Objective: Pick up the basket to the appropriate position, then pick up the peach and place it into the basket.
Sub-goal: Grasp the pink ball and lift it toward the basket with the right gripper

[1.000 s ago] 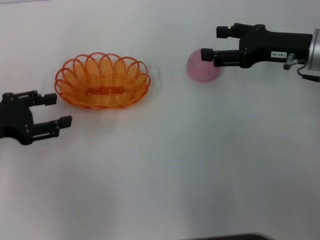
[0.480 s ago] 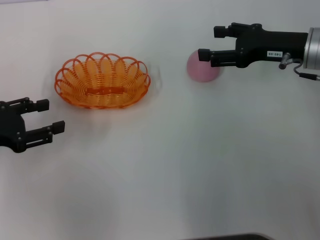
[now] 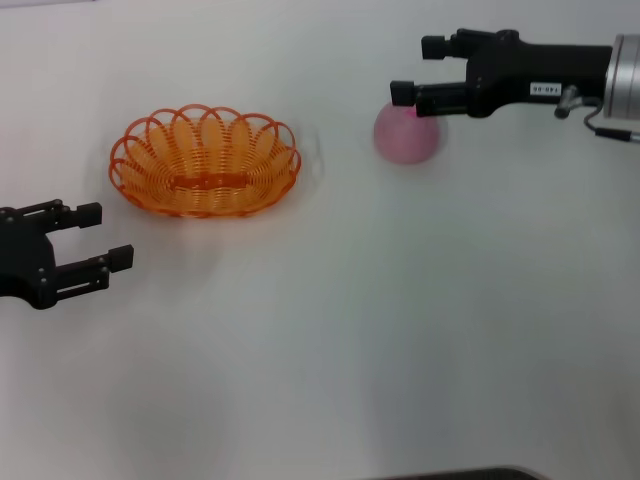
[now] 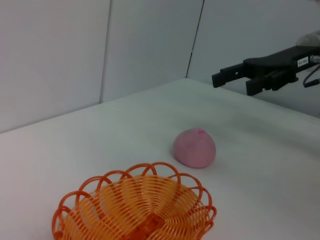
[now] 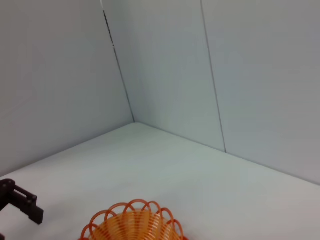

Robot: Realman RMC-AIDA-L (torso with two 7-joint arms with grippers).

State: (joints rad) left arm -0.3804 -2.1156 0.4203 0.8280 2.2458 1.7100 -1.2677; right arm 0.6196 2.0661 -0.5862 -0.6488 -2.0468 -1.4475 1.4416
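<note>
The orange wire-loop basket (image 3: pixel 205 162) sits upright on the white table (image 3: pixel 330 330), toward the table's far left part in the head view, with nothing inside it. The pale-pink peach (image 3: pixel 406 133) rests on the table well apart from the basket, toward the far right; its small darker pink spot shows near its top in the left wrist view (image 4: pixel 194 147).

The right gripper (image 3: pixel 418 72) reaches in from the table's right side, its black fingers spread and holding nothing. In the head view one finger overlaps the peach's upper edge, hiding a sliver of the fruit. The left wrist view shows the same gripper (image 4: pixel 231 78) raised clear of the peach, with open air between them.

The left gripper (image 3: pixel 104 236) hangs near the table's left edge, on the near side of the basket and apart from it, fingers spread and empty. Most of its arm is cut off by the picture's edge.

In the left wrist view the basket (image 4: pixel 135 207) is cut off at the bottom. In the right wrist view only the basket's far rim (image 5: pixel 133 224) shows, and part of the left gripper (image 5: pixel 22 202) appears at the picture's edge. The right gripper's own fingers and the peach cannot be seen there.
</note>
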